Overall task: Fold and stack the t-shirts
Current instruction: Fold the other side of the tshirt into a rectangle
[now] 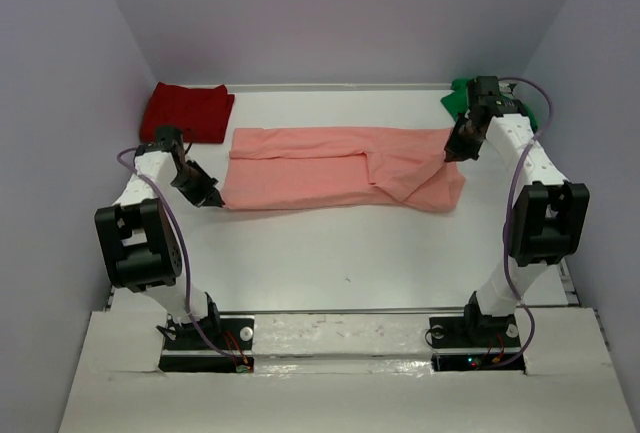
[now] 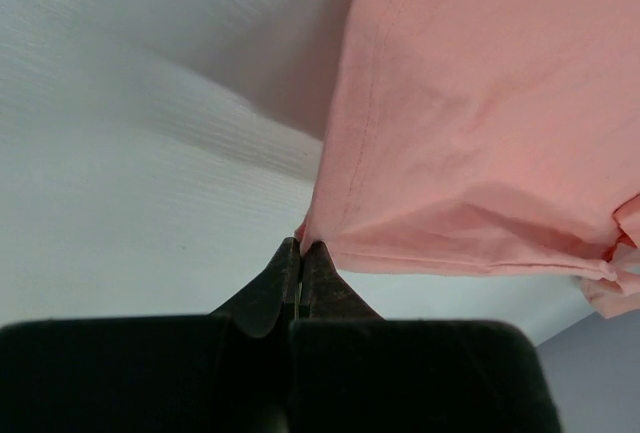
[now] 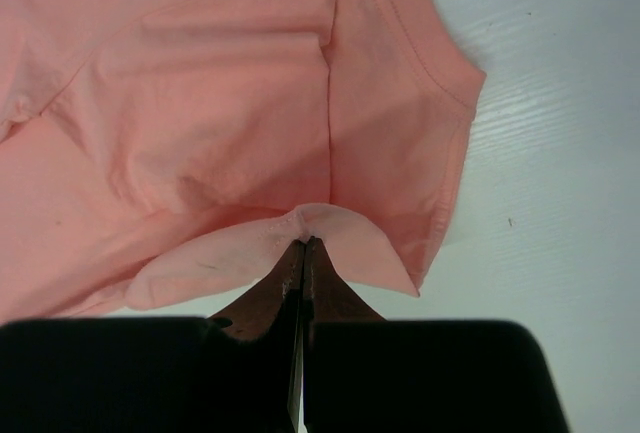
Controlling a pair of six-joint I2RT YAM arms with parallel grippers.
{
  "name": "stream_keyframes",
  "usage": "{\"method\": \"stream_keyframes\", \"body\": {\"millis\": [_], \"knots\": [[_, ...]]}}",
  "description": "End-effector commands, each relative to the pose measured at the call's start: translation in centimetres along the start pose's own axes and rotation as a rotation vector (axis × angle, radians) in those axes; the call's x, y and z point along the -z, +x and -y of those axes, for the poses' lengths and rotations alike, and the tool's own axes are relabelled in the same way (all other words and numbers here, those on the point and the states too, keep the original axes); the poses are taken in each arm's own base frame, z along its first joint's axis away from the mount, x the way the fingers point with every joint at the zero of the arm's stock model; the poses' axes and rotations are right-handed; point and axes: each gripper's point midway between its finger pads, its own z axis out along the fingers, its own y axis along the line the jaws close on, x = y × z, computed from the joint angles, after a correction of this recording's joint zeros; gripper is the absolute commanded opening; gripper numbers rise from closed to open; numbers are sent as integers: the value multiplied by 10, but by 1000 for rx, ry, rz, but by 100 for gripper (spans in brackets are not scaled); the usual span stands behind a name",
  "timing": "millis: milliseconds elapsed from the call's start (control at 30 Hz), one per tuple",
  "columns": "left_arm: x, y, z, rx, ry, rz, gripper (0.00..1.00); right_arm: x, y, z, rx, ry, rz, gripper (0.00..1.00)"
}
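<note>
The pink shirt (image 1: pixel 330 168) lies flat across the far middle of the table (image 1: pixel 340 253), its long axis running left to right, with the hem end to the left and a sleeve to the right. The left gripper (image 2: pixel 300 253) is clamped on its near left corner. The right gripper (image 3: pixel 303 245) pinches a raised fold at the right end. The red shirt (image 1: pixel 187 111) and the green shirt (image 1: pixel 460 98) sit in the far corners.

The left arm (image 1: pixel 140 238) rises at lower left, elbow bent. The left gripper (image 1: pixel 213 198) points down at centre-left, jaws pinched on the pink shirt (image 1: pixel 310 168). The right arm (image 1: pixel 545 218) mirrors it. The right gripper (image 1: pixel 450 156), at upper right, has jaws clamped on the shirt's fold.
</note>
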Motion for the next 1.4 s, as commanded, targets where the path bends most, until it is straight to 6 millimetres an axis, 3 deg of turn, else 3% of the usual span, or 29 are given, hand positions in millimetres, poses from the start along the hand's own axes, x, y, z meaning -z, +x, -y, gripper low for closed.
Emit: {"method": "stream_keyframes", "body": {"millis": [0, 333, 1067, 1367], "knots": [[22, -10, 13, 1, 47, 45, 0, 12, -26, -5, 12, -30, 70, 0], [22, -31, 25, 2, 59, 71, 0, 15, -45, -11, 20, -44, 92, 0], [-3, -74, 39, 7, 20, 84, 0, -3, -72, -15, 25, -42, 93, 0], [-9, -96, 66, -19, 19, 79, 0, -12, -85, -17, 22, -35, 90, 0]]}}
